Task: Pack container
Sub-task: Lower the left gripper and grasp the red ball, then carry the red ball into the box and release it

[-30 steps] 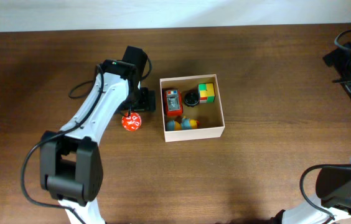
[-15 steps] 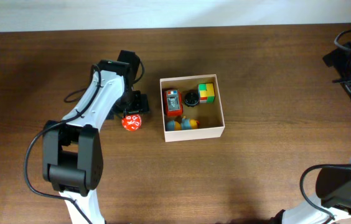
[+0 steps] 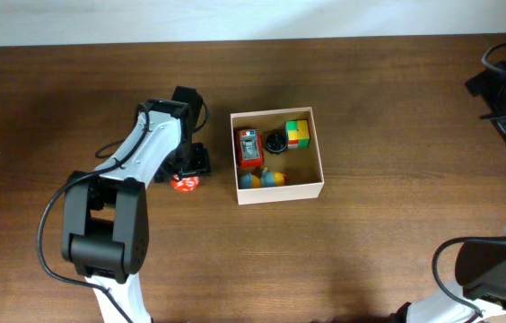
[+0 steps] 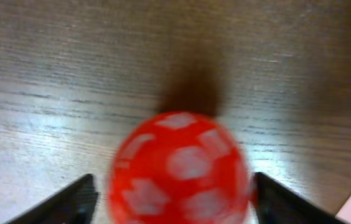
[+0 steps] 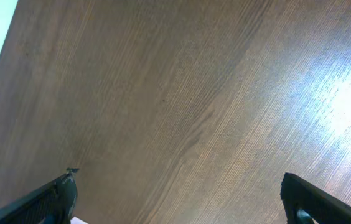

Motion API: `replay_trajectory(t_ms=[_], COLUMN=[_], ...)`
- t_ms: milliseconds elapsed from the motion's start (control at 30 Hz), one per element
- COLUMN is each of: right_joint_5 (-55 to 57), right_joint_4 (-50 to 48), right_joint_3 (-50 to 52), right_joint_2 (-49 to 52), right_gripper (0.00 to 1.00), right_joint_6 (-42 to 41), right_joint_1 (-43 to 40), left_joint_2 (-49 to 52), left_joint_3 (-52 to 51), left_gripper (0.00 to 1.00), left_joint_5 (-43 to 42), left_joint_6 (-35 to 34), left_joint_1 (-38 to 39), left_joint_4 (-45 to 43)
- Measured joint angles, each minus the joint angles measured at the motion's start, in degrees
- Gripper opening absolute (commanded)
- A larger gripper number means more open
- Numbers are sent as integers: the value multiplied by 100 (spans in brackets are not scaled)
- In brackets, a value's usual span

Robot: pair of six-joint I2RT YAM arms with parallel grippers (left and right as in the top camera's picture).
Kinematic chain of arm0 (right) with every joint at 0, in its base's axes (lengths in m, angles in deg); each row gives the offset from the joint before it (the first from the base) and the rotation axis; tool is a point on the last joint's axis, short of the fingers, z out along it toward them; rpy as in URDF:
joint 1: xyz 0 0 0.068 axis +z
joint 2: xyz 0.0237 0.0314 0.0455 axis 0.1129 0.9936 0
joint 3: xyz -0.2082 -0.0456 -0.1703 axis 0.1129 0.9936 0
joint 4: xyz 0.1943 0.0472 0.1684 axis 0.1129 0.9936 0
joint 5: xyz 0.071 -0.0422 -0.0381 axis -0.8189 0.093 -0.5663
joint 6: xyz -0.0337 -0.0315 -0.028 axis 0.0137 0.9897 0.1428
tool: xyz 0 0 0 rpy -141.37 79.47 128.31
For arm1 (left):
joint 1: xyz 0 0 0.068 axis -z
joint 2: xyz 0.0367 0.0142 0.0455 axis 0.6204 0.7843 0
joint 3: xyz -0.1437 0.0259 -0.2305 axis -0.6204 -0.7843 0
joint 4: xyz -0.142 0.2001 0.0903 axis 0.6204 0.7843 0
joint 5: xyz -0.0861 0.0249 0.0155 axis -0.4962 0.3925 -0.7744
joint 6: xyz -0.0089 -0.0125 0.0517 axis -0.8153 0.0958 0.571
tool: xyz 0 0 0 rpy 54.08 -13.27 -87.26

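We see the wood table (image 3: 370,260) with the container (image 3: 280,192) mid-table, holding small toys (image 3: 275,148), among them a red car and a colored cube. The left gripper (image 3: 187,172) sits just left of it and hides most of the red ball (image 4: 182,168) — jaws spread, straddling it, contact blurred. The right gripper (image 5: 177,180) is wide apart, empty — its body cut off.

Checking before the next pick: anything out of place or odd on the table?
One stray: a red ball with white patches lies on the wooden table left of the white-walled square cardboard container, between the open fingers of the left gripper. Nothing looks spilled or damaged.
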Motion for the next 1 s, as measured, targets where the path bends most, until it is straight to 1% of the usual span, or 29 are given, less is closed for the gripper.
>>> replay_trajectory(t_ms=[33, 100, 133, 167, 233, 333, 567, 700, 833, 1000], right_joint_5=[0, 0, 0, 0, 0, 0, 0, 0, 0, 0], right_joint_4=[0, 2, 0, 2, 0, 0, 2, 2, -2, 0], right_joint_3=[0, 0, 0, 0, 0, 0, 0, 0, 0, 0], right_joint_2=[0, 0, 0, 0, 0, 0, 0, 0, 0, 0], right_gripper=[99, 99, 99, 99, 99, 99, 99, 99, 99, 99], right_joint_6=[4, 4, 7, 4, 4, 4, 2, 4, 4, 2], right_joint_1=[0, 0, 0, 0, 0, 0, 0, 0, 0, 0], left_joint_2=[0, 0, 0, 0, 0, 0, 0, 9, 35, 35], left_joint_3=[0, 0, 0, 0, 0, 0, 0, 131, 697, 1414], left_gripper=[68, 57, 51, 47, 44, 36, 35, 33, 31, 31], left_joint_5=[7, 2, 2, 0, 0, 4, 2, 2, 0, 2], left_joint_6=[-4, -11, -9, -15, -17, 2, -15, 11, 173, 396], left_joint_1=[0, 0, 0, 0, 0, 0, 0, 0, 0, 0], left_joint_4=[-24, -59, -70, -87, -90, -92, -81, 223, 669, 1016])
